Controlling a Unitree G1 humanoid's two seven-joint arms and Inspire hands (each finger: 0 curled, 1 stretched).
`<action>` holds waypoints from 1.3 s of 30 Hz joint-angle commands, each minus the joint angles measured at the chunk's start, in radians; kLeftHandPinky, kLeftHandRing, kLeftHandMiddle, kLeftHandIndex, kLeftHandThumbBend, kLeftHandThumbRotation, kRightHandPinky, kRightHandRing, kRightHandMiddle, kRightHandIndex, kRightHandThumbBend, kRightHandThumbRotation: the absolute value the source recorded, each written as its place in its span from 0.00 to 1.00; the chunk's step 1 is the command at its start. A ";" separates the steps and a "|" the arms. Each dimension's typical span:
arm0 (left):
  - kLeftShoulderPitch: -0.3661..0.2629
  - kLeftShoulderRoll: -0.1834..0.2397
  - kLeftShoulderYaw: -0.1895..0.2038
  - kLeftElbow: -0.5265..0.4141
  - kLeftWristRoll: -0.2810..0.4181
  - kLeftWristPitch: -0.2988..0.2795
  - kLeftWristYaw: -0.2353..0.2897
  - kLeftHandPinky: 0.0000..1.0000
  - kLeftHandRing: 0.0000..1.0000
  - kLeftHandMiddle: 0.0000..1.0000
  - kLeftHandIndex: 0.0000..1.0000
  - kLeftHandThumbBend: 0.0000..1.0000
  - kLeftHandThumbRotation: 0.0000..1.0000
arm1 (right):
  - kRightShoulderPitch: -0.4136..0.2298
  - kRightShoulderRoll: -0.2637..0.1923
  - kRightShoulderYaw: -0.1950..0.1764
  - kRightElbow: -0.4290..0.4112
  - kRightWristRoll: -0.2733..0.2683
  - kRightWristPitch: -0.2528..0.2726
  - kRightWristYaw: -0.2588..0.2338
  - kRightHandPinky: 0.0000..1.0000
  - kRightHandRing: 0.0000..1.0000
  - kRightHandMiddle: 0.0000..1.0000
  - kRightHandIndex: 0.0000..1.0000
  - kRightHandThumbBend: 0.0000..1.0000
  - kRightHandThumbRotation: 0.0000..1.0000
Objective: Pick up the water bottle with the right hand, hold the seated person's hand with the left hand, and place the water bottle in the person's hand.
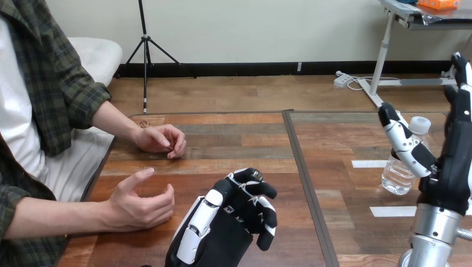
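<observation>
The water bottle (396, 177) stands upright on the table (234, 139) at the right, white cap on. The right hand (452, 172) is just beside it with its fingers wide and straight, pointing up, and the thumb crossing in front of the bottle's upper half. Whether the thumb touches the plastic I cannot tell, and nothing is closed round the bottle yet.

The left hand (228, 222) sits low near the middle of the table, its fingers curled in and holding nothing. It is close to the person's nearer hand (139, 203), which rests loosely cupped at the table's left edge, but apart from it. The person's other hand (161, 139) lies further back.

The likely trouble is at the bottle. It is tall and clear, probably light, and if the thumb pushes before the fingers come round, it could tip or slide away. On the left, the curled fingers would meet the person's hand knuckles first — a bump, not a hold — unless they open up.
</observation>
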 commanded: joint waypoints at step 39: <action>-0.033 -0.087 0.004 0.033 -0.023 -0.009 -0.049 0.33 0.59 0.68 0.69 0.00 0.63 | -0.230 -0.118 0.024 0.308 0.096 0.094 0.037 1.00 1.00 1.00 1.00 0.88 0.40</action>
